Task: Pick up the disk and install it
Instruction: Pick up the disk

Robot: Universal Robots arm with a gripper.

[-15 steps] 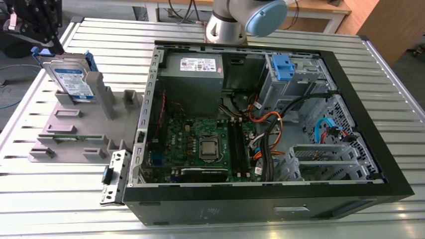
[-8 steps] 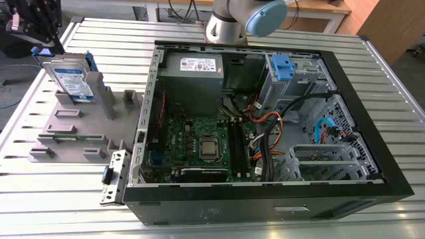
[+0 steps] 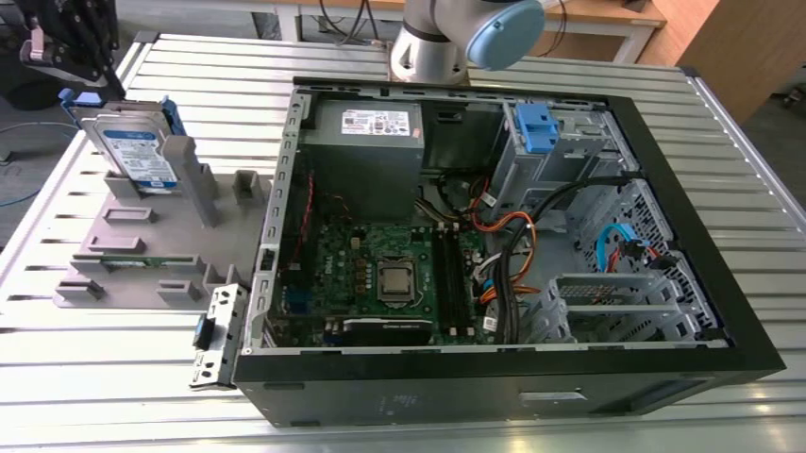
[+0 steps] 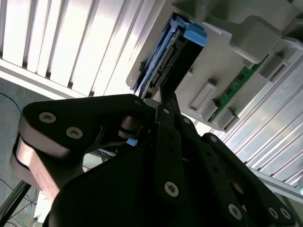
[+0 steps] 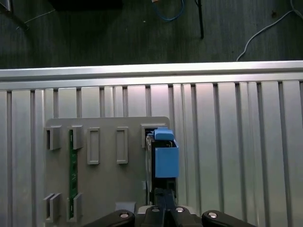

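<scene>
Silver disk [image 3: 134, 151] upright in grey fixture [image 3: 151, 241], base hidden, gripper [image 5: 163, 201] seemingly above

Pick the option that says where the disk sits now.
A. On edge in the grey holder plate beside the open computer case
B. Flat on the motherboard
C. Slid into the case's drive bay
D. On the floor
A: in the exterior view the disk stands on edge in a slot of the grey holder plate, on the slatted table outside the open computer case, to the exterior view's left of it.
</scene>
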